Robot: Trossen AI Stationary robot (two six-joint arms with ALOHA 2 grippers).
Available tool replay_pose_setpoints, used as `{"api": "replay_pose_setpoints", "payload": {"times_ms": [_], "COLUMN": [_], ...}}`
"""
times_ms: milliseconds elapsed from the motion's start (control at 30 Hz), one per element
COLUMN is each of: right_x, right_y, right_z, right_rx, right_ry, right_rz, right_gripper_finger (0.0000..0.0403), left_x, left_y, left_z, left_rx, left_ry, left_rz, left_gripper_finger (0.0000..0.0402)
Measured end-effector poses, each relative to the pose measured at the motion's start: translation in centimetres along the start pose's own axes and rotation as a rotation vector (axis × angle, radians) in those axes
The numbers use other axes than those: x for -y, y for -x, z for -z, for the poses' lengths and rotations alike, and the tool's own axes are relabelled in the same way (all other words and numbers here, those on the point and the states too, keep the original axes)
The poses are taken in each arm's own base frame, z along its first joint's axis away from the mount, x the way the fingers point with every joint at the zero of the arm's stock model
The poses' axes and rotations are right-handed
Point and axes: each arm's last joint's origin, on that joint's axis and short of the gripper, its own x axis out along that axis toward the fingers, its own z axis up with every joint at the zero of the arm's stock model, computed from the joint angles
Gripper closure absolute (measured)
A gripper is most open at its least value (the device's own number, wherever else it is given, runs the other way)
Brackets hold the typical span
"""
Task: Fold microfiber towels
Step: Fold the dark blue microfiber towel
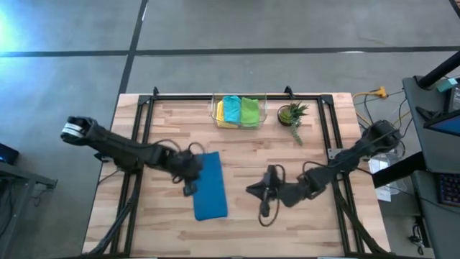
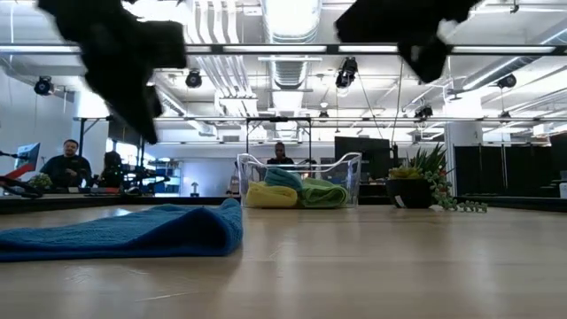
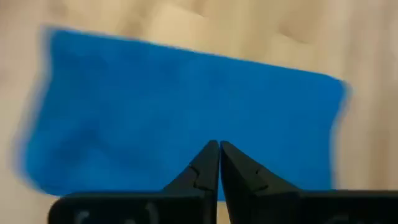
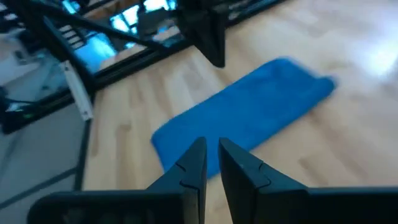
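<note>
Blue microfiber towel (image 1: 210, 185) lies folded into a long narrow strip on the wooden surface (image 1: 309, 230), left of centre, its long axis running from the back of the surface toward the front. In the low view it shows as a doubled layer with a rounded fold at its right end (image 2: 124, 232), flat on the wood.

Left pincer (image 1: 188, 188) hangs over the strip's left long edge, near its middle. Its fingers (image 3: 202, 169) are pressed together with no cloth between them; the left wrist view shows the towel (image 3: 186, 112) spread beyond the tips, not gripped.

Right pincer (image 1: 264, 210) sits to the right of the towel, clear of it, with bare wood between them. Its fingers (image 4: 193, 163) stand nearly together, only a thin gap between them, and hold nothing. The right wrist view looks across to the blue towel (image 4: 242, 112), with the left pincer (image 4: 208, 40) above its far edge.

Clear plastic basket (image 1: 216, 108) stands at the back centre of the surface, well apart from both pincers. It holds three further towels: yellow (image 1: 221, 112), teal (image 1: 232, 108) and lime green (image 1: 249, 110). A small potted plant (image 1: 291, 115) stands just beside the basket, to its right.

People (image 2: 69, 161) are visible in the room behind the surface.
</note>
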Motion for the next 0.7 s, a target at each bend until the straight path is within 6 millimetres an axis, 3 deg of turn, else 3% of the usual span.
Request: {"api": "replay_pose_setpoints", "payload": {"times_ms": [167, 333, 567, 700], "right_x": [1.0, 0.2, -2.3, -2.7], "right_y": [-4.5, -8.9, -14.0, -15.1], "right_z": [1.1, 2.7, 4.6, 5.0], "right_rx": [-0.181, -0.335, -0.433, -0.456], "right_ry": [-0.096, -0.119, -0.124, -0.132], "right_rz": [-0.113, -0.192, -0.284, -0.309], "right_gripper_finger": [0.0364, 0.0364, 0.0364, 0.0364], "left_x": [2.3, 4.6, 7.7, 9.4], "left_y": [-2.1, -4.2, -7.3, -8.6], "left_z": [4.5, 7.3, 8.7, 8.6], "left_rx": [0.073, 0.095, -0.004, -0.024], "left_ry": [0.152, 0.283, 0.323, 0.329], "left_rz": [0.182, 0.179, 0.198, 0.210], "left_gripper_finger": [0.0402, 0.0402, 0.0402, 0.0402]}}
